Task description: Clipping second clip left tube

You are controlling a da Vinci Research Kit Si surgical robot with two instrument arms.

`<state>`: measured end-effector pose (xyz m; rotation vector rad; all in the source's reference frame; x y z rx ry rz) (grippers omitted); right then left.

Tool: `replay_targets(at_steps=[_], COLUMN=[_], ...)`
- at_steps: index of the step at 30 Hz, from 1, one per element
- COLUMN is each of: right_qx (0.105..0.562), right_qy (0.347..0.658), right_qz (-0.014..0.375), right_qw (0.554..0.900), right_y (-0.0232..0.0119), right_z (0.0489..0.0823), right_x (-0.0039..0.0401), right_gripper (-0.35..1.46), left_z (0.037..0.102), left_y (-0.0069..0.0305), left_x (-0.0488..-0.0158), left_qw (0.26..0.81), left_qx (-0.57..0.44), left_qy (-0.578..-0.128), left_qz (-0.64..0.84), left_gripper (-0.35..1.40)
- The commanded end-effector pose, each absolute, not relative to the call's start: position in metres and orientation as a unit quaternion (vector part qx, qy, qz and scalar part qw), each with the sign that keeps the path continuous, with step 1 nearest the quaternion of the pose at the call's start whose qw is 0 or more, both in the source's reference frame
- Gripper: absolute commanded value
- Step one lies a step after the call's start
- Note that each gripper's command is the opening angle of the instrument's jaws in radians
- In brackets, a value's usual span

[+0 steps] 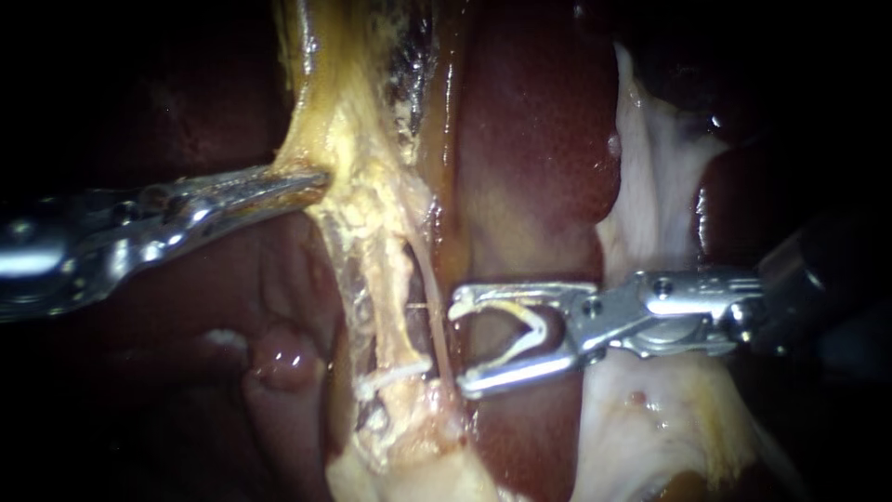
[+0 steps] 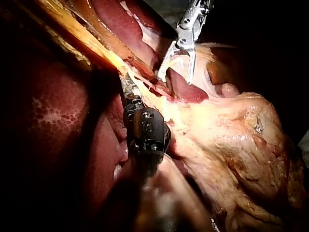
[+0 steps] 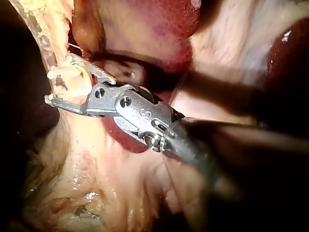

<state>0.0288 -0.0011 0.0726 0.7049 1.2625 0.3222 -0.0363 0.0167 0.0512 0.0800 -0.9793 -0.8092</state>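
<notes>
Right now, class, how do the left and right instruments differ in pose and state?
The left instrument has its jaws nearly together, gripping yellow tissue; the right instrument has its jaws wide apart, holding a white clip. In the endoscope view, the left instrument grips higher on the tissue, while the right instrument sits lower, beside it. Both are metal, with two jaws.

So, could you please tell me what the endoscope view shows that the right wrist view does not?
Only the endoscope view shows the left instrument, jaws shut on pale tissue, and a placed clip across the tube. Both views, as far as I can tell, show the wet fat under the right instrument. Both show that instrument's jaws, wide apart and holding a loaded clip, close to the tube, plus the liver.
</notes>
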Motion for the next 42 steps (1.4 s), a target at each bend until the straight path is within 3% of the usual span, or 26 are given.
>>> replay_targets(at_steps=[1, 19, 33, 42], right_qx=[0.321, 0.330, 0.399, 0.417], right_qy=[0.573, 0.560, 0.584, 0.585], right_qz=[0.147, 0.155, 0.141, 0.139], right_qw=[0.739, 0.744, 0.693, 0.681], right_y=[-0.0012, -0.0009, -0.0013, -0.0018], right_z=[0.0731, 0.0771, 0.0771, 0.0767], right_x=[0.0292, 0.0328, 0.0353, 0.0373], right_gripper=[0.55, 0.55, 0.55, 0.52], left_z=[0.0509, 0.0498, 0.0500, 0.0505], left_y=[0.0167, 0.0166, 0.0164, 0.0162], left_x=[-0.0361, -0.0357, -0.0362, -0.0370], left_qw=[0.804, 0.803, 0.803, 0.803], left_qx=[0.035, 0.032, 0.030, 0.028], left_qy=[-0.458, -0.460, -0.460, -0.460], left_qz=[-0.378, -0.378, -0.378, -0.379], left_gripper=[-0.35, -0.35, -0.35, -0.35])
